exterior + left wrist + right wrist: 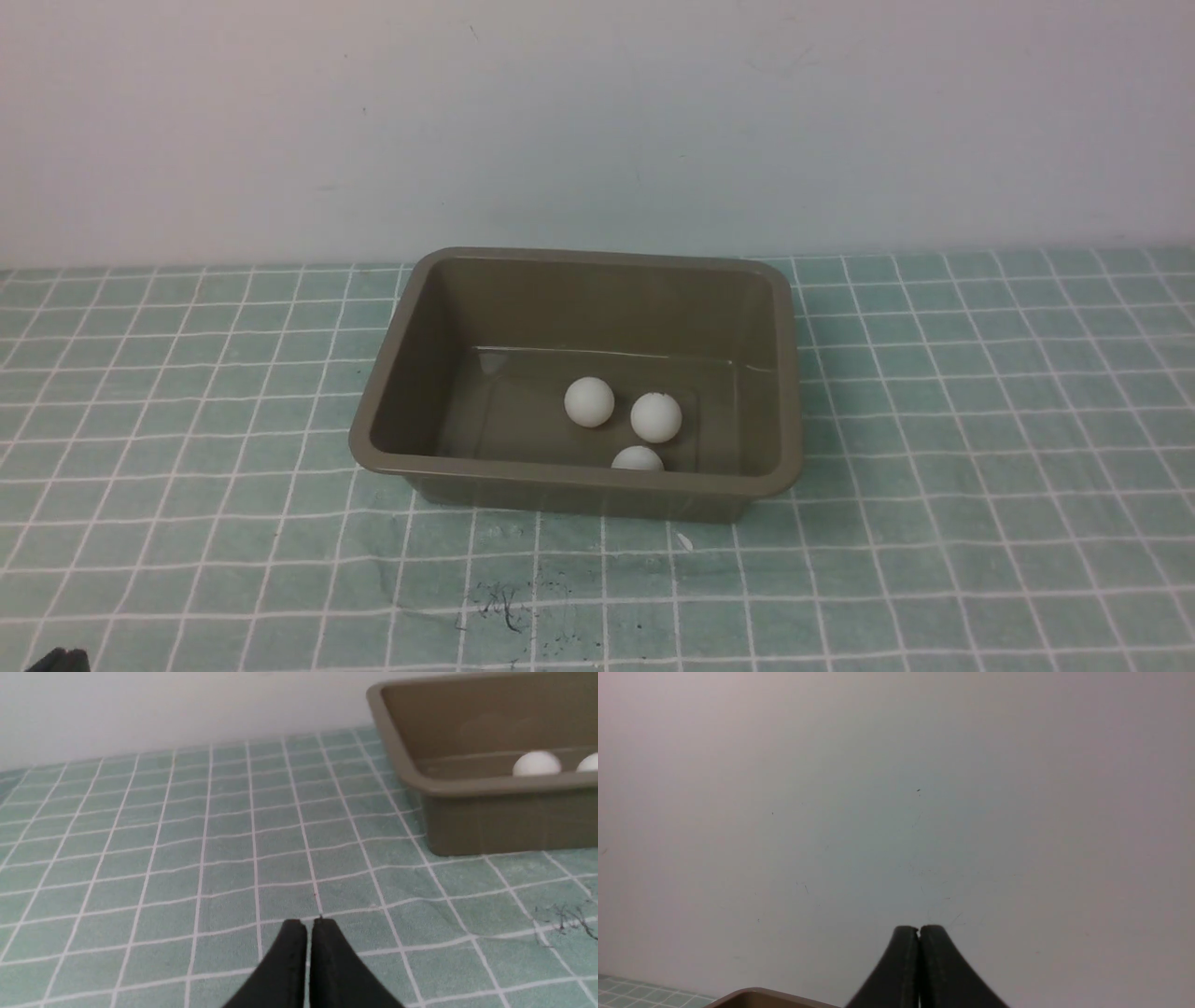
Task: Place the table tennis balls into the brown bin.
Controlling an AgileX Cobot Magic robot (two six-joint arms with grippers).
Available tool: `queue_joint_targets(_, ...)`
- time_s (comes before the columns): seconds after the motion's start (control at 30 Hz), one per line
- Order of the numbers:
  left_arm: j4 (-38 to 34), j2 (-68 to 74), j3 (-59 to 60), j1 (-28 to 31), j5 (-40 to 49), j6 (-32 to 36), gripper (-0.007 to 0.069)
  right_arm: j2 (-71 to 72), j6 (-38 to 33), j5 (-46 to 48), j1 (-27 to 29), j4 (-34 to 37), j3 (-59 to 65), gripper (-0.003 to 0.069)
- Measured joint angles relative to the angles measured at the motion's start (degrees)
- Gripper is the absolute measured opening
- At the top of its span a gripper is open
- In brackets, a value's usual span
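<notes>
The brown bin (387,373) sits mid-table with three white table tennis balls on its floor: one ball (589,402), a second ball (655,417) just right of it, and a third ball (638,458) half hidden behind the near rim. In the left wrist view the bin (490,816) is ahead, with one ball (536,763) and a second ball (589,763) peeking over the rim. My left gripper (309,922) is shut and empty, low over the cloth, well short of the bin. My right gripper (919,928) is shut and empty, facing the wall, the bin's rim (756,996) below it.
A green cloth with a white grid (187,420) covers the table. Dark scribble marks (504,607) lie on it in front of the bin. A pale wall (597,121) closes the back. A dark piece of the left arm (58,661) shows at the front view's bottom corner.
</notes>
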State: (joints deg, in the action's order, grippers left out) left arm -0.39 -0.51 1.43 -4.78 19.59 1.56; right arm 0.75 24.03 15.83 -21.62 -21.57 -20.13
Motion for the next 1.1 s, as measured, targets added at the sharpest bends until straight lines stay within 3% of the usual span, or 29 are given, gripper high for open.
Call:
queue_joint_targets(0.93,-2.1,-0.1,0.1,0.4,1.6,0.0,-0.0004,0.0,0.0,0.1,0.0,-0.1,0.0,-0.0013)
queue_joint_targets(1.03,-2.1,-0.1,0.1,0.4,1.6,0.0,-0.0004,0.0,-1.5,-0.3,0.0,4.0,0.7,-0.0013)
queue_joint_targets(1.1,-2.1,-0.1,0.1,0.4,1.6,0.0,-0.0004,0.0,-8.5,-1.0,0.0,11.0,2.8,-0.0013)
